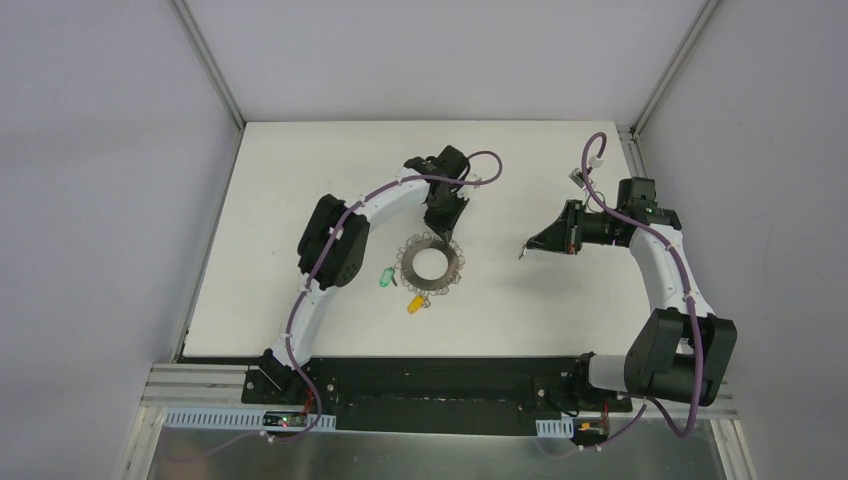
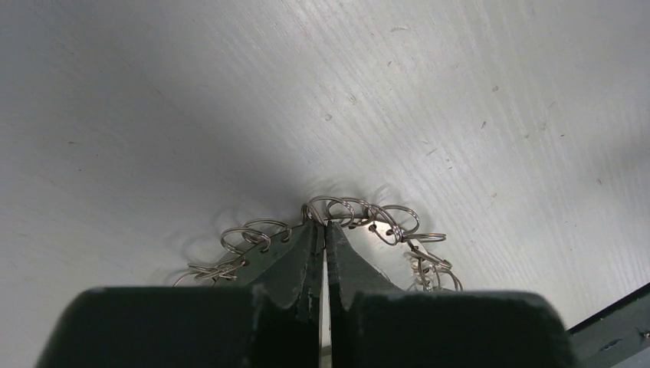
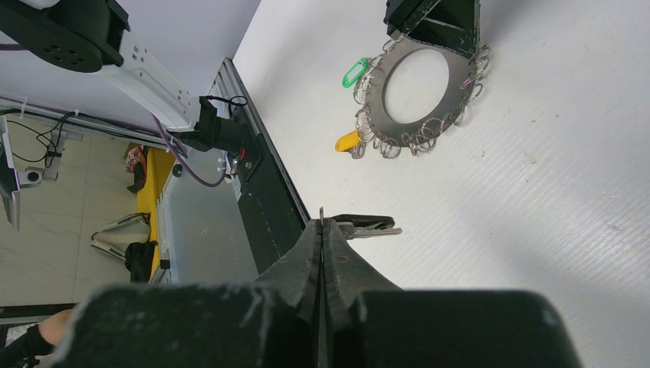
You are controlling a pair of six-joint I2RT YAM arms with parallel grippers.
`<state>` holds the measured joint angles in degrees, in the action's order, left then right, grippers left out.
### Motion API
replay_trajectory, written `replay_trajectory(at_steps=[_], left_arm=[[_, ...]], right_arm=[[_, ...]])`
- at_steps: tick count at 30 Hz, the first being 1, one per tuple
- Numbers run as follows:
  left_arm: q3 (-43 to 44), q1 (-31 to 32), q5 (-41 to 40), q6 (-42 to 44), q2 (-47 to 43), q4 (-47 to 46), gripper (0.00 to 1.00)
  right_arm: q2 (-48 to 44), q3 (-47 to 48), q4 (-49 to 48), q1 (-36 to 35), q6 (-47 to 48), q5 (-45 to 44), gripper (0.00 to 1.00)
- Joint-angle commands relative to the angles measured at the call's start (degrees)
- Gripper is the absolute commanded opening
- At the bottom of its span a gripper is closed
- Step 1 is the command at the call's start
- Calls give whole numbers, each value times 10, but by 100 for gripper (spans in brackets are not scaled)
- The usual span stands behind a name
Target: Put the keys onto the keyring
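Centrally on the white surface [image 1: 560, 310], keyring [image 3: 406, 132] lying flat, left gripper [image 1: 440, 232] pinched shut on its far fringe, green key [image 1: 384, 278] and yellow key [image 1: 415, 303] just beside its near-left rim, right gripper [image 1: 527, 250] clamped on black key [image 3: 360, 225], nearer the right edge.

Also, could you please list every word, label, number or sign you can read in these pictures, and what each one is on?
None: no text can be read in any view.
The green key and the yellow key have plain plastic heads with no writing visible.
The keyring is bare metal.
The things on the floor in the right wrist view are too small and blurred to read.
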<state>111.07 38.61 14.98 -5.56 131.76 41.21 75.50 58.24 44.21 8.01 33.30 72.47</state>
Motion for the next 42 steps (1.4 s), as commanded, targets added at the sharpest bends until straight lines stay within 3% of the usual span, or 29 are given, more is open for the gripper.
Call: replay_trajectory(at_steps=[1, 8, 21, 26, 42], left_arm=[[6, -2, 9, 13, -40, 7, 0], [16, -6, 50, 28, -82, 46, 0], [76, -8, 153, 36, -113, 235, 0], [31, -17, 217, 50, -161, 218, 0], [-51, -18, 216, 76, -235, 186, 0]], right_arm=[[-2, -2, 2, 5, 19, 16, 0], [-10, -1, 0, 5, 23, -52, 0], [-22, -61, -38, -48, 77, -248, 0], [4, -79, -68, -71, 64, -273, 0], [156, -42, -70, -76, 27, -304, 1]])
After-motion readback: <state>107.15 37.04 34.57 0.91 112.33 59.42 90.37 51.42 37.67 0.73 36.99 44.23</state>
